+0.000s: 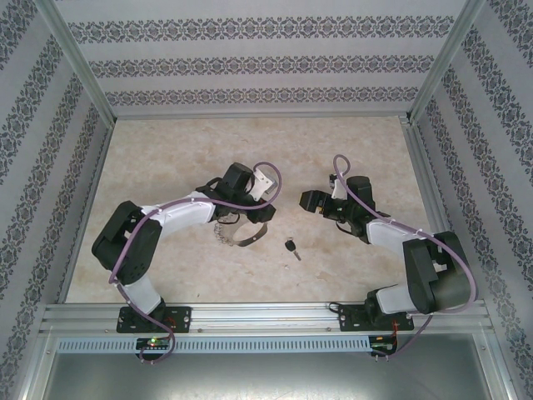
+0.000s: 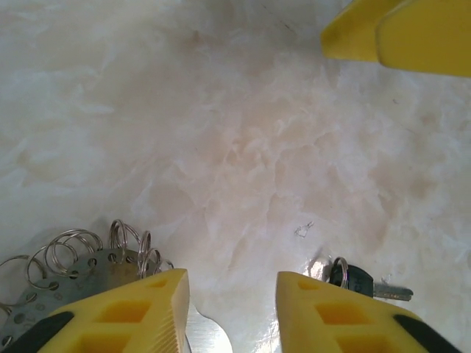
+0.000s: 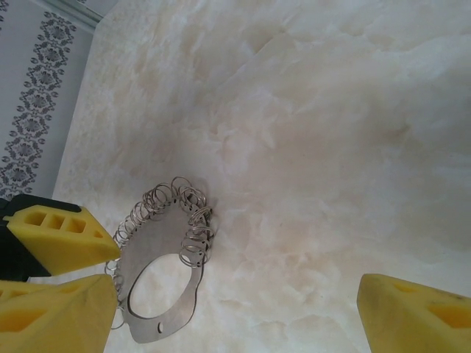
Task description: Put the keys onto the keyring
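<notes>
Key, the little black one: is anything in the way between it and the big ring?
Nothing visible. The key and the keyring lie apart, with bare table between them. The open left gripper hovers above that gap, at the ring's edge.

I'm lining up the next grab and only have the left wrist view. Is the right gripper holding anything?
Observer: No. The right gripper is wide open, with nothing between its fingers.
Operator: I only see an edge of the keyring. What's the rest like?
Observer: The keyring is a flat metal piece with a large oval opening and small wire rings bunched along one side.
Operator: Where's the key relative to the arms?
Observer: From above, the key lies on the table between the left arm and the right arm, closer to the near edge than the right gripper.
</notes>
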